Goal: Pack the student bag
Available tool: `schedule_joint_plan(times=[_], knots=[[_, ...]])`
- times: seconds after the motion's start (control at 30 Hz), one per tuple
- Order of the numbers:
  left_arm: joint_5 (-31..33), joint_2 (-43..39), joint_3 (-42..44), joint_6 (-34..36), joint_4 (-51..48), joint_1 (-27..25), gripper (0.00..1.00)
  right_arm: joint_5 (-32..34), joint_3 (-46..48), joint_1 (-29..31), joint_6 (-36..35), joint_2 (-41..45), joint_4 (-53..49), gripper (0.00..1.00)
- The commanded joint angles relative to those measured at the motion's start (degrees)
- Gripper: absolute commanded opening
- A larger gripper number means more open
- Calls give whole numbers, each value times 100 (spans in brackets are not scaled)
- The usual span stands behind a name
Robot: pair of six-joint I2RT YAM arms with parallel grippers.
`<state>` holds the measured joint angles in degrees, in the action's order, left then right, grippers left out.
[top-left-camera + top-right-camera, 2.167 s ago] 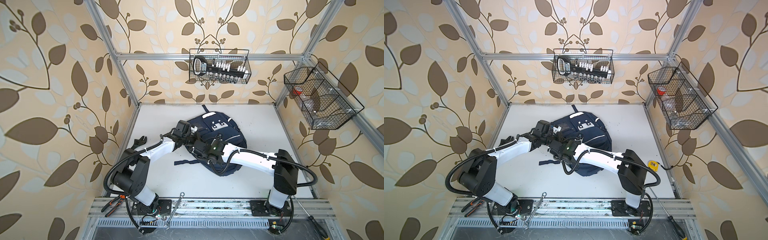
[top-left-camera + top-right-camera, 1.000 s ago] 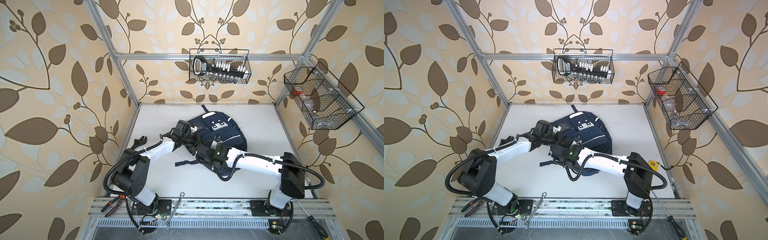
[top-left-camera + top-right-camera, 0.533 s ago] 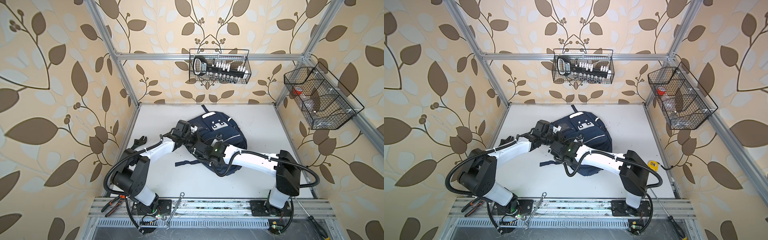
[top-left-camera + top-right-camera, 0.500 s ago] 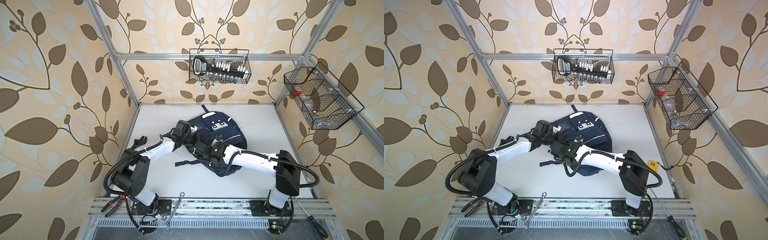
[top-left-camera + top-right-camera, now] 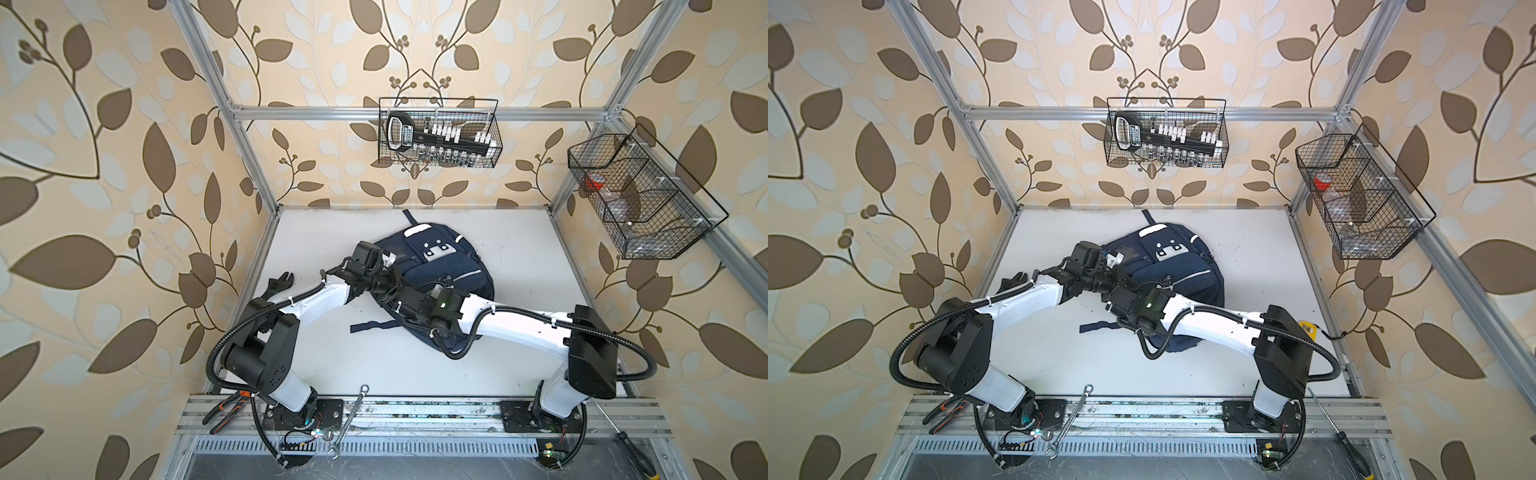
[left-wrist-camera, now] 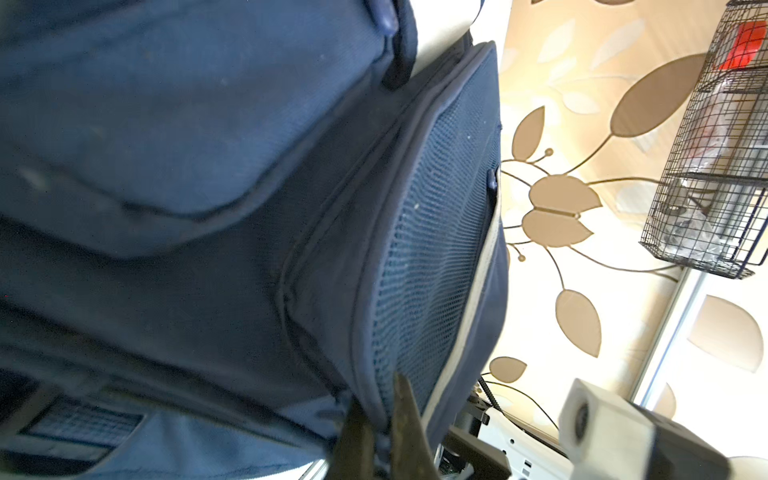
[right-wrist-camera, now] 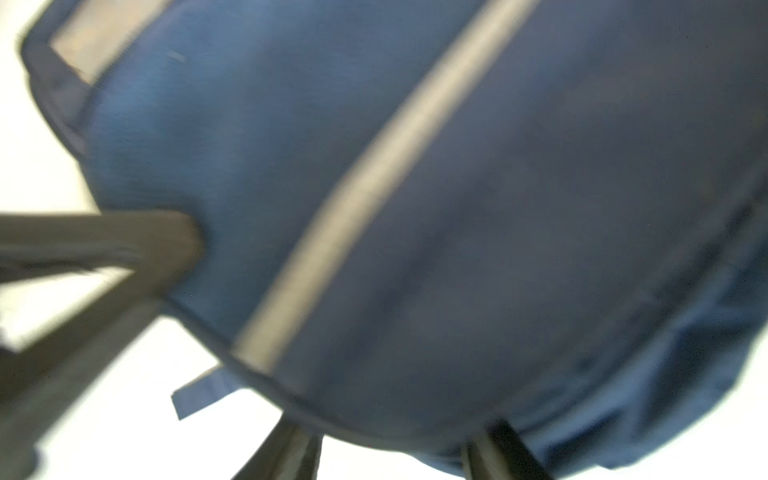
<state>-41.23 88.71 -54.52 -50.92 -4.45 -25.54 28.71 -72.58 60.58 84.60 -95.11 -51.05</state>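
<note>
The student bag point(image 5: 451, 272) point(image 5: 1183, 270) lies flat on the white table point(image 5: 374, 365), toward the back and about the middle, with its white patch facing up. 1 loose strap point(image 5: 370, 326) trails out over the table on the near left side.

Both arms meet at the bag's near left edge. In the left wrist view, the left hand point(image 6: 376, 401) is closed tight, its 2 fingers pinching the piped seam beside the mesh side pocket point(image 6: 432, 249).

The right wrist view is blurred. There, the right hand point(image 7: 395, 453) shows its 2 fingers point(image 7: 291, 453) set apart, partly open, with the bag's rounded lower edge lying between them. I cannot tell whether they press on the fabric.

2 wire baskets point(image 5: 438, 133) point(image 5: 640, 199) hang on the walls, well apart from the bag.
</note>
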Motion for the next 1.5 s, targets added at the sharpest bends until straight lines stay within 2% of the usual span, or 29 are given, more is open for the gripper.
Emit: schedule_joint_plan(times=[0.0,0.03,0.1,0.17,0.27,0.37,0.67,0.8,1.33,1.47], knots=[[-210,-479,-173,355,-2,-4,0,153,267,-78,106,208,-739,46],[-210,-475,-181,363,-3,-4,0,179,294,-47,111,293,-682,47],[-218,-470,-175,361,-3,-4,0,385,430,200,14,574,-181,57],[-218,-455,-164,359,21,-4,0,529,618,417,-472,820,701,61],[-296,-424,-154,319,92,-4,0,674,752,486,-583,915,1187,55],[-281,-443,-130,313,110,-4,0,647,754,497,-670,866,1494,42],[-363,-436,-137,266,181,-4,0,606,-106,714,-372,-74,691,38],[-357,-450,-120,266,181,-3,0,816,-219,669,-71,-375,581,43],[-420,-477,-90,233,251,-3,0,970,-292,303,70,-711,770,39],[-421,-486,-85,231,260,-4,0,995,-272,262,124,-719,761,33]])
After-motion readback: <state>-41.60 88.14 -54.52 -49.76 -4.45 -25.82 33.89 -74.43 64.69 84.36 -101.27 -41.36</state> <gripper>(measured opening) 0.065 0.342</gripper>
